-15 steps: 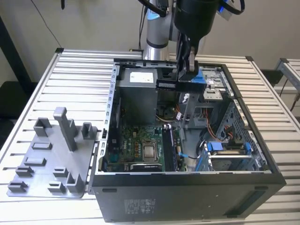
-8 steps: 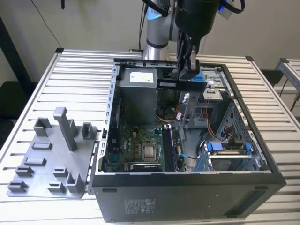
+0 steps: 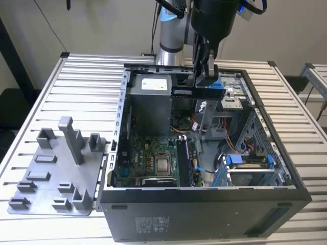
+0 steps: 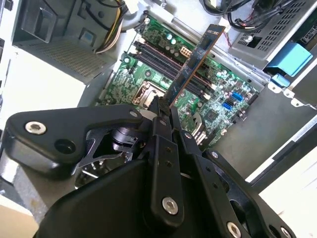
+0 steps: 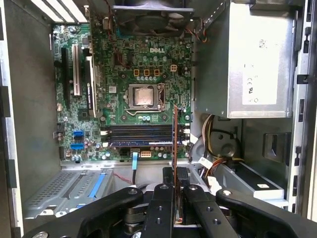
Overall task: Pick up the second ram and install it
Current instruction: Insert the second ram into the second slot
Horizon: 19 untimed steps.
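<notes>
In the exterior view, the hand (image 3: 205,80) hangs over the far part of the open computer case (image 3: 204,201), pinching the second ram (image 3: 184,92). The ram lies level in the air above the motherboard (image 3: 148,158), apart from it. A grey tray (image 3: 56,173) sits on the desk (image 3: 41,102) just beside the case, on the exterior view's left.

In the second wrist view, the fingers (image 4: 158,124) clamp one end of the ram (image 4: 195,59), and the rest of it juts out over the board's memory slots (image 4: 158,58).

In the first wrist view, the ram (image 5: 175,134) shows edge-on as a thin line crossing the slots (image 5: 141,135), near the processor (image 5: 143,95).
</notes>
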Available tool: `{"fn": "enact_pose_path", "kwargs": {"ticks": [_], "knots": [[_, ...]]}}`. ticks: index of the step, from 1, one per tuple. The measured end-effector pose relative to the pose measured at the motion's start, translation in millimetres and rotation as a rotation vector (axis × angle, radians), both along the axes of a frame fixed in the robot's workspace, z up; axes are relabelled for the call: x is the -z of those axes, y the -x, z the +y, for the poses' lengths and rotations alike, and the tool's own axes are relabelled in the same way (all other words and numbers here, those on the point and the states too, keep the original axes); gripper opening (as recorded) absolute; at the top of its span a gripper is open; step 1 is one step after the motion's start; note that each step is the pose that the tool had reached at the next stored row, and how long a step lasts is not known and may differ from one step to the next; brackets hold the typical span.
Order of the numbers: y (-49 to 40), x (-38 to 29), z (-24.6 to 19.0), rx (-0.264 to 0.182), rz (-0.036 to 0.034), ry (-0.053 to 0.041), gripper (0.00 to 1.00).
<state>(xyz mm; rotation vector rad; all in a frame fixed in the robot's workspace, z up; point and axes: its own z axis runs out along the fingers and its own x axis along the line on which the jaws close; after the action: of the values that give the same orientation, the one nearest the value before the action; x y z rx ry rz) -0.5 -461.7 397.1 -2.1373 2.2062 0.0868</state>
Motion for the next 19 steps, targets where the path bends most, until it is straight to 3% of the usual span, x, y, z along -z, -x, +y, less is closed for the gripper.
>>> {"fn": "enact_pose_path", "kwargs": {"ticks": [10,19], "knots": [[0.0,0.0,0.1,0.008,0.0,-0.0001,0.14],[0.0,0.2,-0.1,0.117,0.0,0.0001,0.14]]}}
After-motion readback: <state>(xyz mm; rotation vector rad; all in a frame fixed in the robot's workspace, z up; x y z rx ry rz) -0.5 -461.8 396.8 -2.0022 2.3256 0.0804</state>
